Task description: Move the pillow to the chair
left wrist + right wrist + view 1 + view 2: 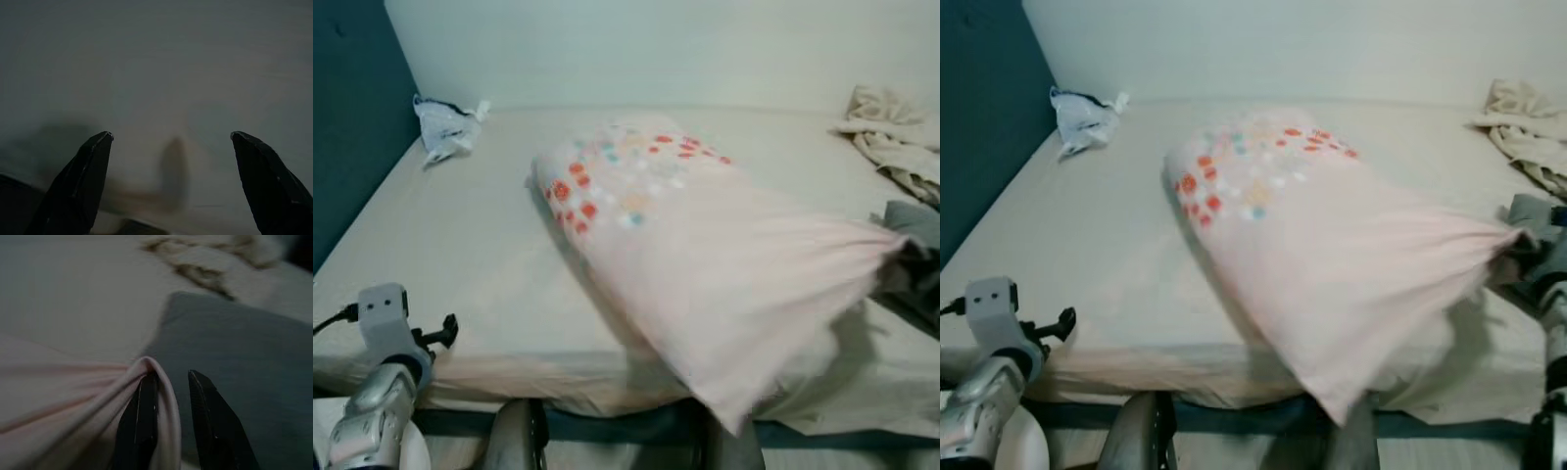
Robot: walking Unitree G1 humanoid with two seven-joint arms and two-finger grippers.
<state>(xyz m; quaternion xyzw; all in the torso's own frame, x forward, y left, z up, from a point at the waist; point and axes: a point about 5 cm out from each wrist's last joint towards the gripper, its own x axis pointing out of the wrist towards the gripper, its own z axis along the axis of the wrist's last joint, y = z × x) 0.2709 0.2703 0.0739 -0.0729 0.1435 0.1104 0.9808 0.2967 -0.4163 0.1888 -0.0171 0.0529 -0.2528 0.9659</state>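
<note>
Your pillow [705,264] is a large pale pink one with a patch of red, orange and blue dots at its far end, and it lies slantwise across the bed [470,245], its dotted end toward the wall and its near corner hanging over the bed's front edge. The pillow looks blurred and its right end is drawn out into a gathered point. At that point you have one finger of the right gripper [168,396] hooking a fold of the pillowcase: in the right wrist view the pink cloth wraps over one black finger [142,421] and runs down between the two, which stand partly open with a gap between the fabric and the other finger. Just beyond the hooked corner lies a grey-blue cloth [234,347] on the bed, and past that, toward the bed's far right corner, a crumpled beige cloth [891,137]. Your left gripper [171,147] is low at the near left of the bed, well apart from the pillow, its fingers spread wide and holding nothing, pointed at a dim, plain surface. On the far left of the bed, near the dark teal wall [352,117], sits a crumpled white and blue bundle [445,127].
</note>
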